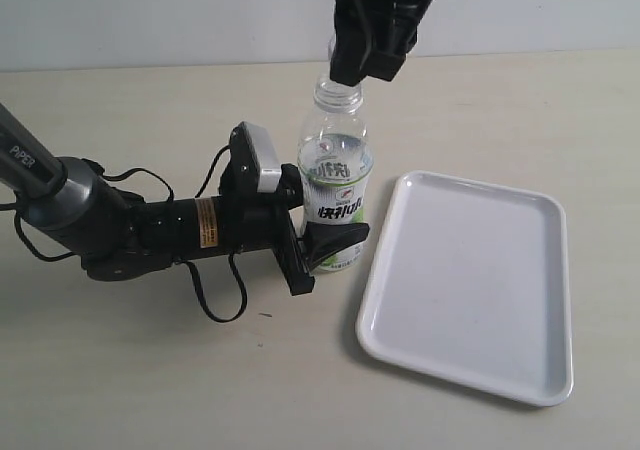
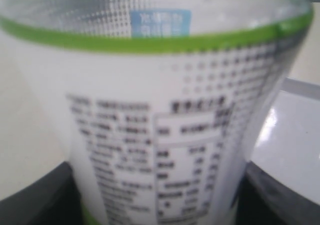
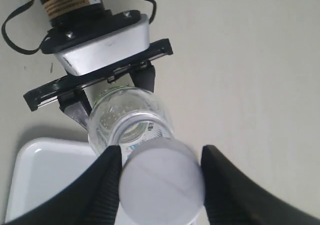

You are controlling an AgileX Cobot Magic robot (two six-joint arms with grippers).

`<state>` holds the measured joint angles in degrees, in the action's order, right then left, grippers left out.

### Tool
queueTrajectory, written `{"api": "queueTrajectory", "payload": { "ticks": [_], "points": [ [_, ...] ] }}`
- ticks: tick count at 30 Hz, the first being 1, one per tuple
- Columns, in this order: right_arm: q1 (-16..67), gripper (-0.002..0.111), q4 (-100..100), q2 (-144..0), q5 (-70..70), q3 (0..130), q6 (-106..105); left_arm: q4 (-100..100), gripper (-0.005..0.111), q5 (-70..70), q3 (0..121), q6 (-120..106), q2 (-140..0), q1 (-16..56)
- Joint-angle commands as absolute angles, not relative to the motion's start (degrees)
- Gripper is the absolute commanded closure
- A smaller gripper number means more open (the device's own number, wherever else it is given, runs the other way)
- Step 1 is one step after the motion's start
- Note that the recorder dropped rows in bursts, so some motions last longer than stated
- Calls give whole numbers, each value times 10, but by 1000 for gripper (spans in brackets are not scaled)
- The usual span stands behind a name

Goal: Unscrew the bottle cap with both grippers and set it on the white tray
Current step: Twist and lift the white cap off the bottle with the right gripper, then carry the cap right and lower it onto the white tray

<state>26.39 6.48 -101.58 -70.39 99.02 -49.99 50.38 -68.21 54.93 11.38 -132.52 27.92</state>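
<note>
Pale beige counter (image 1: 150, 370) under a plain light wall (image 1: 150, 10), carrying nothing but the task's own things. Largest of them: white tray (image 1: 470, 280), flat on the counter at the right of the exterior view, just beside the bottle and bare inside, so nothing delivered yet. Next in size: left arm (image 1: 80, 220), stretched low along the counter from the left edge and trailing a black cable (image 1: 215, 300). Ends in the left claw (image 1: 325, 235), clamped on the lower half of the bottle (image 1: 335, 165) across its label; shows in the left wrist view as dark fingers (image 2: 40, 197) hugging both sides of the printed label. Keeps the bottle upright between arm and tray, clear shoulder and neck rising above the grip. Above that, the right claw (image 1: 365, 72), hanging straight over the neck and hiding the top of the bottle from the exterior view. Smallest: bottle cap (image 3: 161, 180), round and white, seen in the right wrist view pinched between the two black fingers (image 3: 107, 185) of that claw, pads touching it on both sides. Sits above the mouth of the bottle, lifted clear; the threads are already free. Judged progress: bracing and cap grip both done, twisting just finished. Left to do: carry across to the tray, set down, let go.
</note>
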Motion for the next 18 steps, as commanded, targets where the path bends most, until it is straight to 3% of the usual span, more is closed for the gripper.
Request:
{"api": "queueTrajectory", "payload": {
  "ticks": [1, 9, 15, 18],
  "points": [
    [262, 108, 15, -976, -700, 993, -373, 507, 106, -664, 548, 109, -1325, 280],
    [211, 108, -8, -896, -700, 960, -208, 507, 106, -664, 548, 109, -1325, 280],
    [174, 108, 0, -858, -700, 800, -192, 507, 106, -664, 548, 109, -1325, 280],
    [148, 108, 16, -847, -582, 690, -201, 509, 106, -664, 548, 109, -1325, 280]
  ]
}}
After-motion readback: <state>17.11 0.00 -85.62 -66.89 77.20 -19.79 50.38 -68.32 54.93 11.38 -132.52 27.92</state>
